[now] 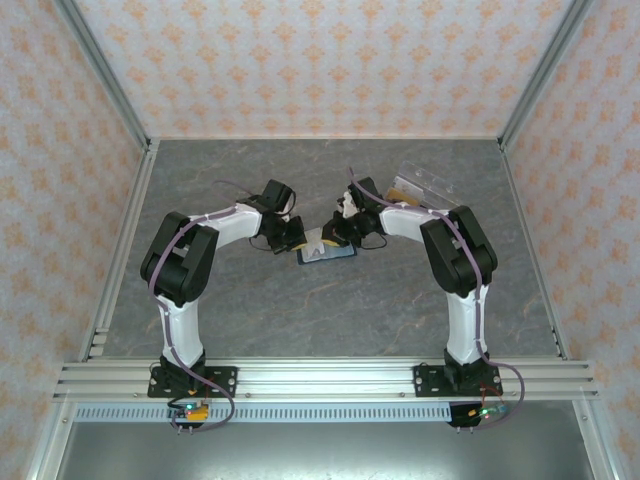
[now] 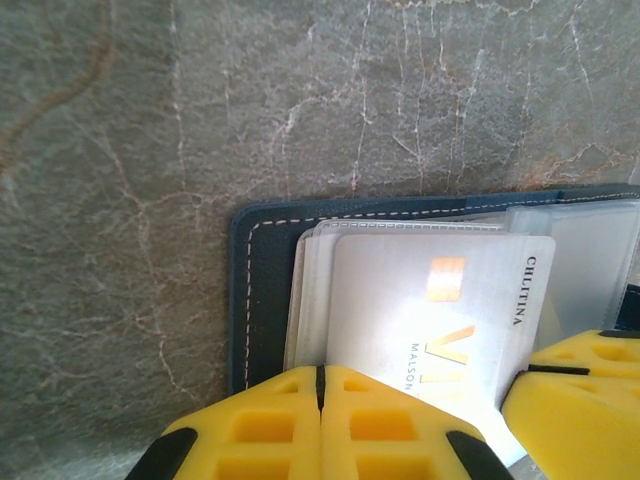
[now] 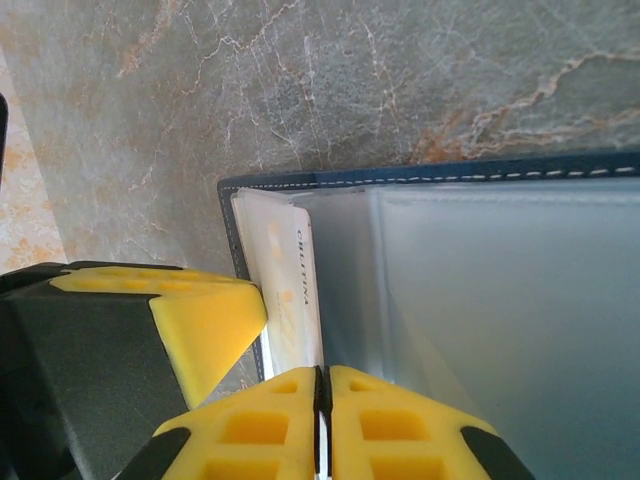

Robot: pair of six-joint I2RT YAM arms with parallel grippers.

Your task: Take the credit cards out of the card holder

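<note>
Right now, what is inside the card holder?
Inside the card holder lie clear sleeves and a pale credit card with an orange chip. The left end effector covers its near edge; whether more cards lie beneath cannot be told.

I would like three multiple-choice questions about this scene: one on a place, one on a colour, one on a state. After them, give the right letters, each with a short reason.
1. Where does the dark navy folding card holder lie?
A) in the far left corner
B) mid-table, between the left gripper and the right gripper
C) at the near table edge

2. What colour is the small square on the top pale grey credit card?
A) green
B) black
C) orange

3. The left gripper is:
A) shut
B) wide open
C) half open

Key: 1 B, the top view shows both arms meeting over it. 2 C, the left wrist view shows it orange. 3 A, its yellow fingers meet at a thin seam.
</note>
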